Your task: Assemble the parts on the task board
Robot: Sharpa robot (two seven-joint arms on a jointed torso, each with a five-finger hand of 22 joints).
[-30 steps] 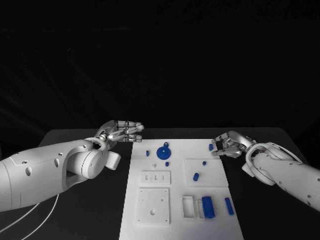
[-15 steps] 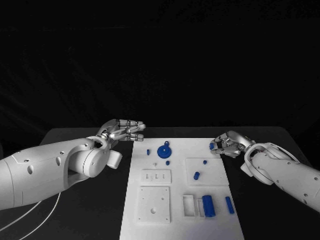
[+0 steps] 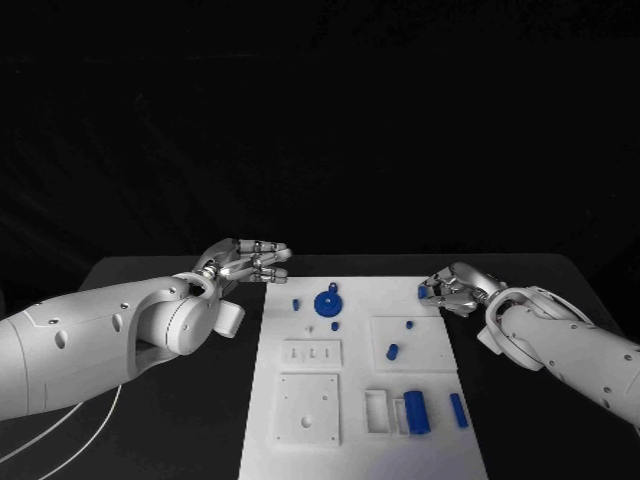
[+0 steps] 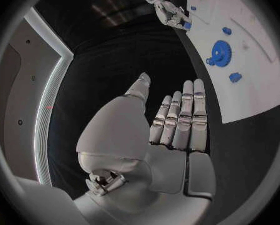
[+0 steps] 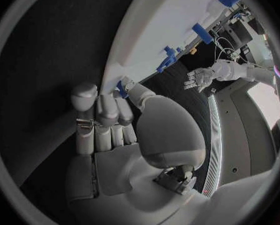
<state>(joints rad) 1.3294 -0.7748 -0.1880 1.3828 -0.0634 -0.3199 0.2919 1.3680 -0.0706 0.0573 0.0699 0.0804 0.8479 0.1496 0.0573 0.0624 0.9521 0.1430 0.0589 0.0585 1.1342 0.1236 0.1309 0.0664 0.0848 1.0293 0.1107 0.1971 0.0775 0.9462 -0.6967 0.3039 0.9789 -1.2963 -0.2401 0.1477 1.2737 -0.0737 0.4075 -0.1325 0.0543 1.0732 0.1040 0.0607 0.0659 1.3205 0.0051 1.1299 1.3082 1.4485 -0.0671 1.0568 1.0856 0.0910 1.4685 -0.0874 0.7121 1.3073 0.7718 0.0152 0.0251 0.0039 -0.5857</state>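
Observation:
The white task board [image 3: 363, 440] lies in the middle of the black table. On it sit a blue gear [image 3: 327, 303], a blue peg [image 3: 392, 351] on a white square, and a blue cylinder [image 3: 415, 412] beside a slim blue piece [image 3: 457, 410]. My right hand [image 3: 457, 285] is at the board's far right edge, its fingers curled and pinching a small blue part [image 3: 423, 292], which the right wrist view shows between thumb and fingertips [image 5: 121, 88]. My left hand [image 3: 248, 262] hovers off the board's far left corner, fingers straight, holding nothing [image 4: 177, 120].
Two white plates [image 3: 312, 355] [image 3: 307, 410] lie on the board's left half, and a white slotted holder [image 3: 378, 412] sits next to the cylinder. Small blue pegs [image 3: 296, 303] [image 3: 333, 325] stand near the gear. Black table surface flanks the board on both sides.
My right hand has edged slightly toward the board and closed in on the small blue part. The left hand has stayed where it was.

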